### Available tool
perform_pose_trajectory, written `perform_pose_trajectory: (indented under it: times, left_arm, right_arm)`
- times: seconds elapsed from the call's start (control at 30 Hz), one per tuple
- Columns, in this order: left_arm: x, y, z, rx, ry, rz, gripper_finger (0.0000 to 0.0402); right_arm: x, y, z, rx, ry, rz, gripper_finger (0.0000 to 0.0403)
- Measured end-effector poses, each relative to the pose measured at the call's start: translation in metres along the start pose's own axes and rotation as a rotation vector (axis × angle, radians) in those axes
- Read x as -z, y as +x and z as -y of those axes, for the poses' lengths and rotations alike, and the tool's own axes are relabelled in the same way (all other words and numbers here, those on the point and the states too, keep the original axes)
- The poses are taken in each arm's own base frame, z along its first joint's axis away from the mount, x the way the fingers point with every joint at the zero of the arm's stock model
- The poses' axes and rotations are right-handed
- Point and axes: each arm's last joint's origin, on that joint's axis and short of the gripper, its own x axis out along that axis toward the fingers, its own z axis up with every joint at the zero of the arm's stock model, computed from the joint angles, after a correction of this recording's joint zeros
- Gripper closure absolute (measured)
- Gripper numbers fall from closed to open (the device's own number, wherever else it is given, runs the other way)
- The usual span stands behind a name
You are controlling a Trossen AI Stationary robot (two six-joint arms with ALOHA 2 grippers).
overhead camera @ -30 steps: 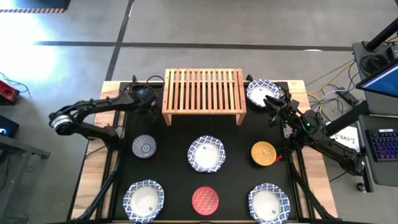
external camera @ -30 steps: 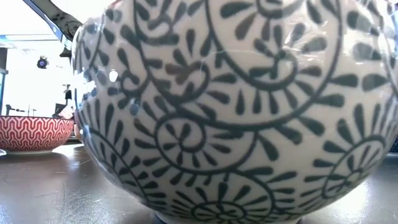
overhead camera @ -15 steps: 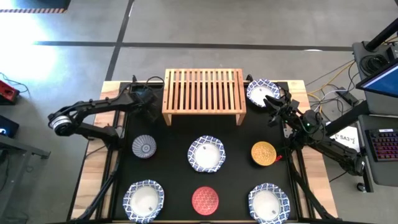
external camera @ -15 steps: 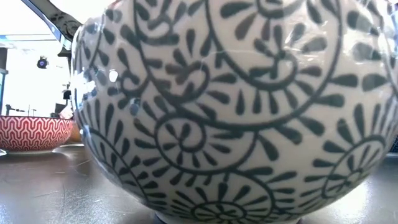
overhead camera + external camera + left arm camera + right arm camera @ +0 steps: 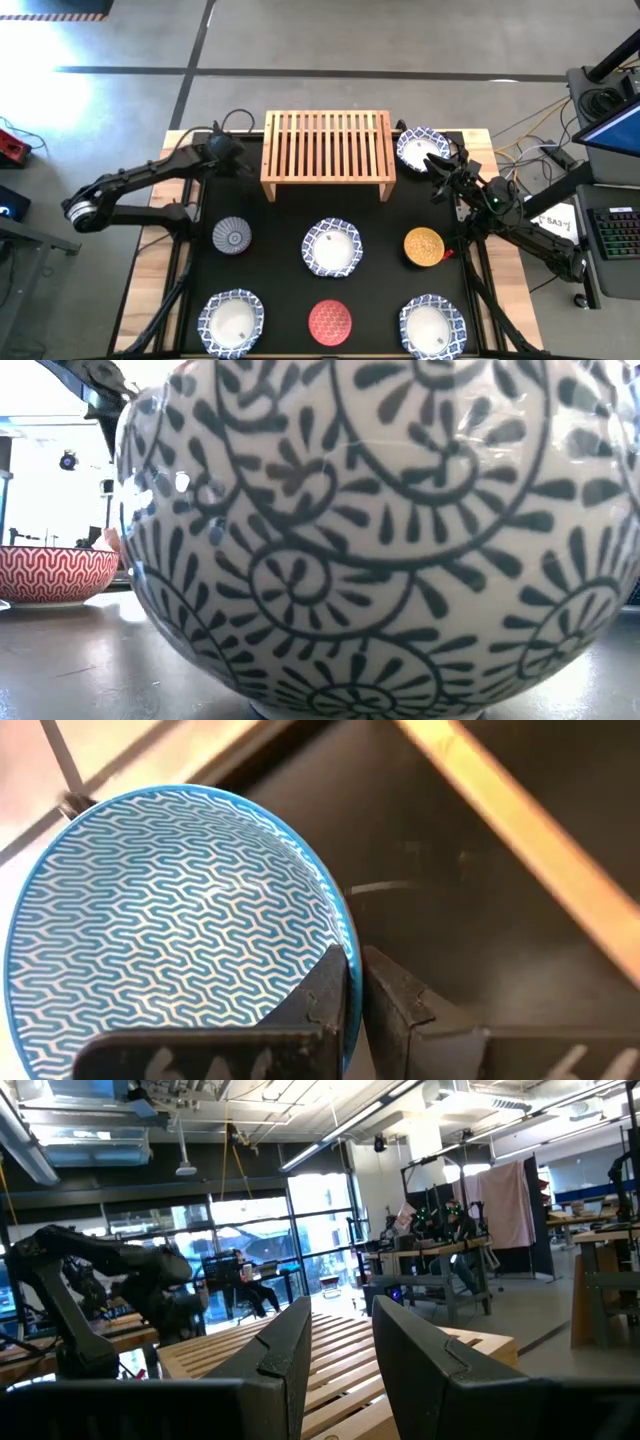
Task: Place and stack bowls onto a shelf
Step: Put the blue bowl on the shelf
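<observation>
My left gripper (image 5: 355, 960) is shut on a blue bowl (image 5: 170, 920) with a white zigzag pattern, left of the light-wood shelf (image 5: 327, 152). In the high view the gripper (image 5: 230, 158) covers that bowl. My right gripper (image 5: 437, 168) waits open at the shelf's right end, beside a white blue-rimmed bowl (image 5: 422, 150). On the black mat stand a grey-blue bowl (image 5: 232, 236), a white one (image 5: 332, 246), a yellow one (image 5: 424, 246), a red one (image 5: 330, 321) and two more white ones (image 5: 231, 322) (image 5: 432, 326). All rest on their feet. My left gripper pinches the blue bowl's rim (image 5: 345, 935) on the side nearest the wrist, one finger (image 5: 325, 995) inside the bowl and the other (image 5: 400, 1005) outside its wall. The fingers slant down from above. The bowl sits tilted in the hold; whether its foot is off the mat does not show.
The shelf's slatted top holds nothing. The low view is filled by a white patterned bowl (image 5: 380, 540), with the red bowl (image 5: 55, 572) at its left. Cables, a keyboard and a laptop lie beyond the table's right edge.
My left gripper has risen beside the shelf's left end and drifted slightly toward the table's far left, while that arm's elbow has swung outward toward the left edge. The right arm has kept still.
</observation>
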Motion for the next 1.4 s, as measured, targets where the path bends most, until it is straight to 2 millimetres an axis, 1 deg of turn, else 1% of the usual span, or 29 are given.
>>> perform_pose_trajectory:
  times: [0.13, 0.33, 0.43, 0.6, 0.77, 0.97, 1.1, 1.23, 1.4]
  left_arm:
    - [-0.018, -0.019, -0.004, 0.012, 0.007, 0.083, 0.0398]
    - [-0.05, -0.049, -0.008, 0.02, 0.062, 0.136, 0.0398]
    - [-0.066, -0.062, -0.005, 0.029, 0.116, 0.148, 0.0398]
    - [-0.085, -0.074, 0.004, 0.072, 0.177, 0.182, 0.0398]
    - [-0.095, -0.084, 0.02, 0.144, 0.235, 0.215, 0.0397]
    - [-0.1, -0.099, 0.05, 0.216, 0.339, 0.261, 0.0396]
    - [-0.1, -0.109, 0.073, 0.263, 0.443, 0.29, 0.0395]
    - [-0.099, -0.111, 0.093, 0.295, 0.521, 0.292, 0.0395]
    - [-0.101, -0.108, 0.106, 0.31, 0.543, 0.287, 0.0395]
  right_arm:
    - [0.0, 0.0, 0.0, 0.0, 0.0, 0.0, 0.0305]
    - [0.0, 0.0, 0.0, 0.0, 0.0, 0.0, 0.0305]
    - [0.0, 0.0, 0.0, 0.0, 0.0, 0.0, 0.0305]
    - [0.0, 0.0, 0.0, 0.0, 0.0, 0.0, 0.0305]
    - [0.0, 0.0, 0.0, 0.0, 0.0, 0.0, 0.0305]
    - [0.0, 0.0, 0.0, 0.0, 0.0, 0.0, 0.0305]
    - [0.0, 0.0, 0.0, 0.0, 0.0, 0.0, 0.0305]
    - [0.0, 0.0, 0.0, 0.0, 0.0, 0.0, 0.0305]
    - [0.0, 0.0, 0.0, 0.0, 0.0, 0.0, 0.0305]
